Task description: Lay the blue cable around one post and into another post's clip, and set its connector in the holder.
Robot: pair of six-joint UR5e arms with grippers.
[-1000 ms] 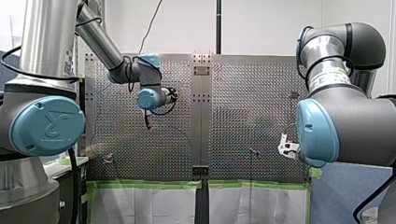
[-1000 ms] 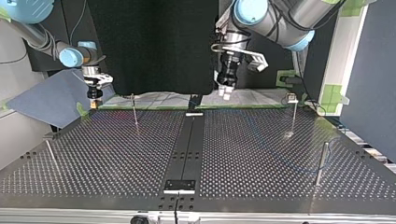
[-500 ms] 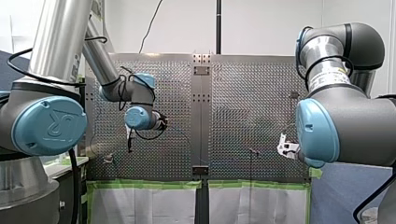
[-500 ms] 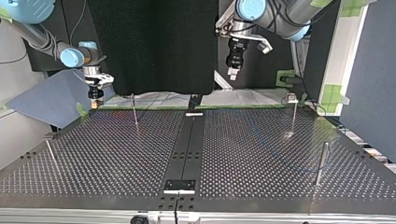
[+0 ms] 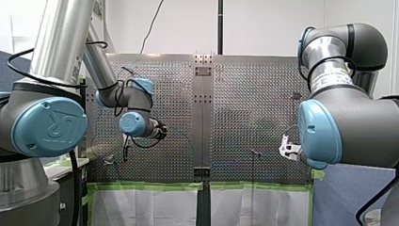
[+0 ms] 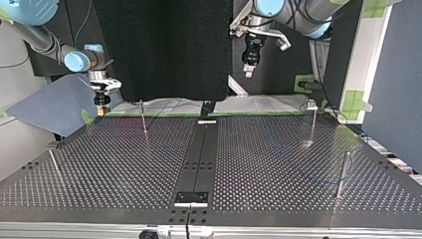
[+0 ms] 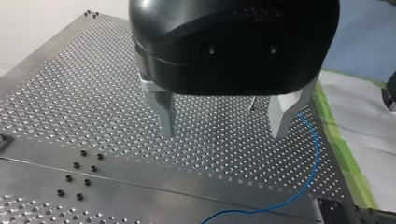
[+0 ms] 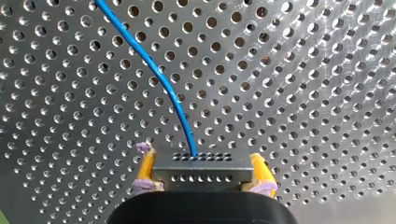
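- My right gripper's (image 8: 201, 161) jaws are closed on the black connector (image 8: 201, 171), with a yellow pad (image 8: 145, 165) pressed against each end of it.
- The blue cable (image 8: 154, 74) leaves the connector's middle, ahead of the fingers, and runs away over the upright perforated panel (image 8: 303, 70).
- My left gripper's (image 7: 224, 123) jaws stand wide apart with nothing between them; its metal fingers (image 7: 166, 114) hang in front of the panel.
- In the left wrist view the cable passes just outside one finger and curves across the panel beyond the gripper, touching neither finger.
- A thin post (image 7: 252, 102) stands ahead of that gripper, beyond the gap.
- In the top view my right gripper is low at the panel's far edge on the left, and my left gripper is held well out from the panel.
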